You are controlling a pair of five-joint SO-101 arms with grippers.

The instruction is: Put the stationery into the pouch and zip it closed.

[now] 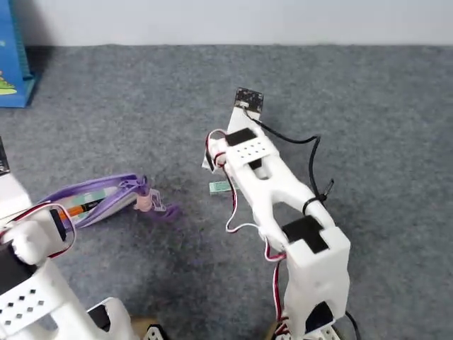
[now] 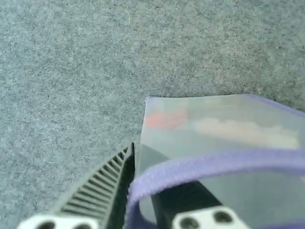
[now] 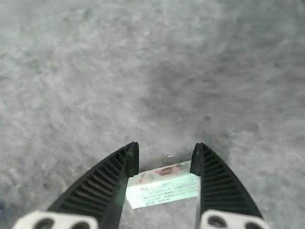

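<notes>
Right gripper (image 3: 164, 164) open just over eraser (image 3: 164, 190) | left gripper (image 2: 147, 181) clamps pouch (image 2: 219, 124) — pen (image 1: 88, 207) already inside | eraser, zipping not yet done

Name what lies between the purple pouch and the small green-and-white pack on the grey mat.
Nothing. In the high view, the stretch of grey mat between the pouch and the pack is bare.

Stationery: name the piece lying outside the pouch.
The green-and-white block, on the carpet between the open right tool's jaws; the orange pen sits inside the pouch.
</notes>
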